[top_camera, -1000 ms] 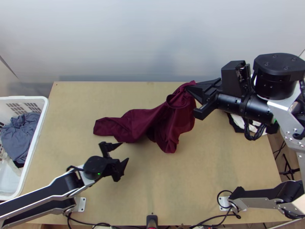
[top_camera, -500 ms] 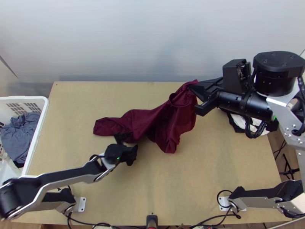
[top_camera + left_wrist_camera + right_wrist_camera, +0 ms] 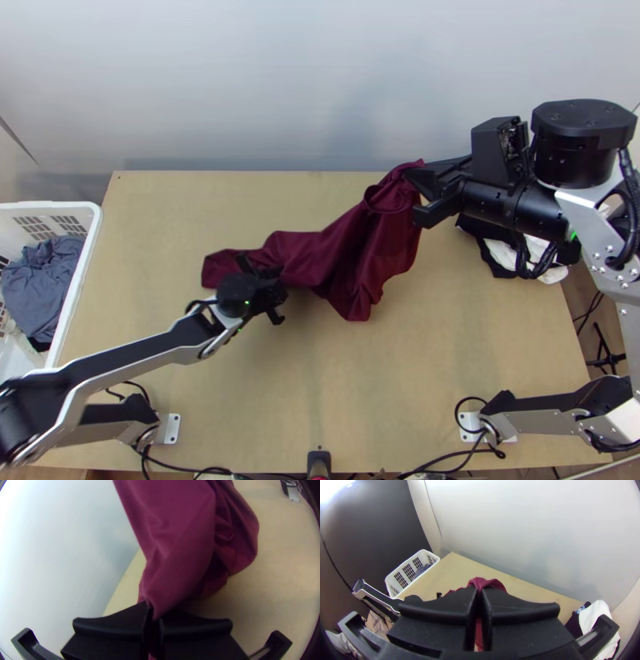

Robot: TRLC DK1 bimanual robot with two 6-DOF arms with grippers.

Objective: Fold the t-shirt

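Pale wall point(image 3: 320, 80) rises behind the light wooden table point(image 3: 360, 416), and the maroon t-shirt point(image 3: 376, 248) lies bunched across its middle, one end lifted toward the far right. Both claws have it: the right claw point(image 3: 480, 595) is closed on the raised end, beside a rolled opening, and the left claw point(image 3: 153, 615) pinches a gathered bit near the other end. Which part that is, sleeve or hem, I can't fairly say from such a crumpled heap.

I'd judge this to be the opening-out step, with no fold made. Next, the claws should probably draw apart, lift and lay the shirt flat; a poor grip could slip or twist it.

At the table's left side sits a white plastic basket point(image 3: 85, 264) with grey-blue cloth point(image 3: 38, 288) crumpled inside.
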